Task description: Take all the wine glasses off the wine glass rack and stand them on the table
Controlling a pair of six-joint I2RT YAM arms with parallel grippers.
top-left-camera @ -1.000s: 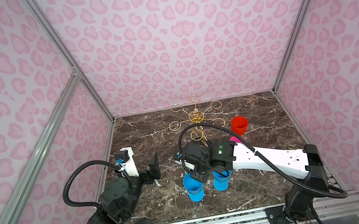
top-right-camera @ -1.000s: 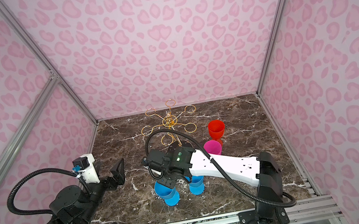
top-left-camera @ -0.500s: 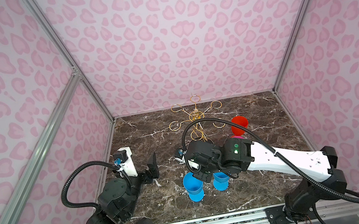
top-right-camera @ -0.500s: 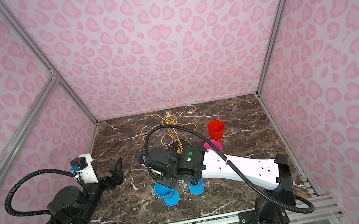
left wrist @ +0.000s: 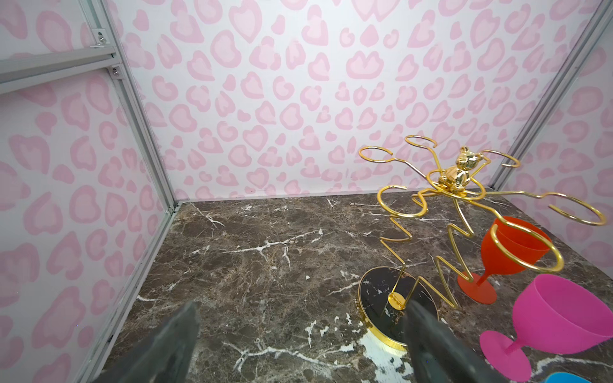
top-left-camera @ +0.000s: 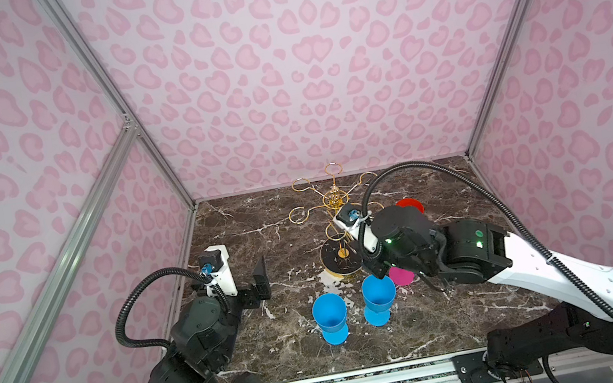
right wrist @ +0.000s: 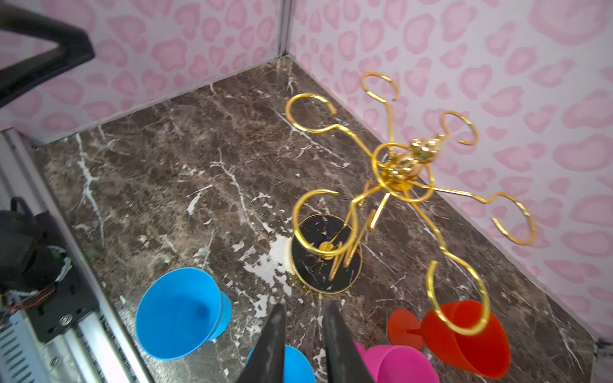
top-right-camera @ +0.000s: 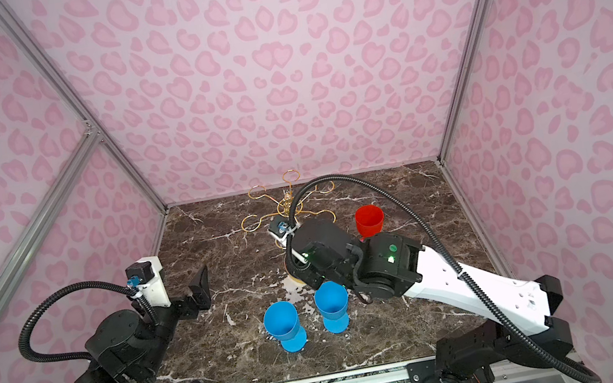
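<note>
Closest to the front rail, two blue plastic goblets (top-left-camera: pixel 329 315) (top-left-camera: pixel 379 294) are standing upright side by side on the dark brown marble tabletop (top-left-camera: pixel 260 229), their bowls opening upward. Off to the left of them, the left gripper (left wrist: pixel 302 318) is hovering above bare marble with its dark fingers (left wrist: pixel 172 348) spread wide and nothing between them.

Just beyond the blue pair, the right gripper (right wrist: pixel 304 310) is hanging over the spot where the right-hand blue goblet and a pink plastic goblet (left wrist: pixel 564 318) are sitting near each other. Its two fingers (right wrist: pixel 275 341) are showing only a narrow gap, and nothing is sitting in that gap. The pink goblet is resting upright on its own foot on the marble, near the rack's base and apart from it.

Farther back, the gold wire wine glass rack (top-left-camera: pixel 333 200) is standing on its round black marbled base (right wrist: pixel 326 252), its looped arms fanning out around a small gold bear figure (left wrist: pixel 461 169). A red plastic goblet (top-right-camera: pixel 369 220) is standing upright to the right of the rack, its foot on the tabletop; one loop is crossing in front of its bowl in both wrist views.

Behind everything, pink heart-patterned walls (top-left-camera: pixel 298 76) are closing off the booth.
</note>
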